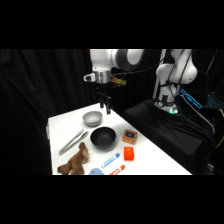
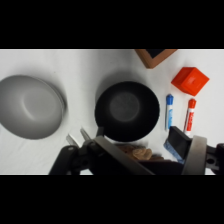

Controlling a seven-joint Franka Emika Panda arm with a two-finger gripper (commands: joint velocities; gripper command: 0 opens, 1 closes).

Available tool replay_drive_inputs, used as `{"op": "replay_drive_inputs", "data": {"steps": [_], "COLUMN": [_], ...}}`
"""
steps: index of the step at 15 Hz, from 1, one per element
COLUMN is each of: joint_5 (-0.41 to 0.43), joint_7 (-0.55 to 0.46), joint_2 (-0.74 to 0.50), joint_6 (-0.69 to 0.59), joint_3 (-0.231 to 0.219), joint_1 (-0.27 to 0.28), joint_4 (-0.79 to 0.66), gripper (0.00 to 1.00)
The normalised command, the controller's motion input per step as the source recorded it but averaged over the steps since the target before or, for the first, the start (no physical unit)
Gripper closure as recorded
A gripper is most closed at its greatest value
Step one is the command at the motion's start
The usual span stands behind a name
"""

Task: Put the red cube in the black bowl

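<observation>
Table (image 1: 150, 150): white, carries everything; dark cloth lies around it.
Arm (image 1: 117, 59): white, reaches in from the upper right in the side view and hangs over the far end of the table.
Gripper (image 1: 105, 106): points down above the table's far part, just beside the grey bowl and clear of every object; the fingers are wide apart in the wrist view.
Black bowl (image 1: 102, 137) (image 2: 127, 110): round, matte, upright near the table's middle, nothing visible in it.
Grey bowl (image 1: 92, 118) (image 2: 31, 106): metallic, smaller in the side view, behind the black bowl and close to it.
Tongs (image 1: 73, 140): metal, lying left of the black bowl.
Plush toy (image 1: 75, 161): brown, at the near left edge.
Brown block (image 1: 130, 135) (image 2: 154, 56): dark top, right of the black bowl.
Red cube (image 1: 129, 153) (image 2: 189, 80): resting on the table, near but apart from the black bowl, in front of the brown block.
Blue marker (image 1: 110, 160) (image 2: 169, 111): lies between bowl and cube in the wrist view.
Red marker (image 1: 118, 170) (image 2: 190, 114): beside the blue marker, near the front edge.
</observation>
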Motion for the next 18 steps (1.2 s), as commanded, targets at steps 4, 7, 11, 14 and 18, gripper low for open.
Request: {"op": "replay_drive_inputs", "data": {"steps": [4,7,11,14,18], "joint_5": [-0.067,-0.138,-0.143,-0.113,-0.091], "joint_7": [0.12,0.29,0.37,0.35,0.4], "joint_2": [-0.05,-0.13,-0.18,-0.19,-0.14], "joint_6": [0.02,0.08,0.13,0.15,0.21], "joint_3": [0.035,0.069,0.105,0.114,0.098], "joint_1": [-0.004,0.036,0.088,0.114,0.103], "joint_4": [-0.03,-0.12,-0.21,-0.23,-0.18], "gripper": [0.0,0.0,0.0,0.0,0.0]}}
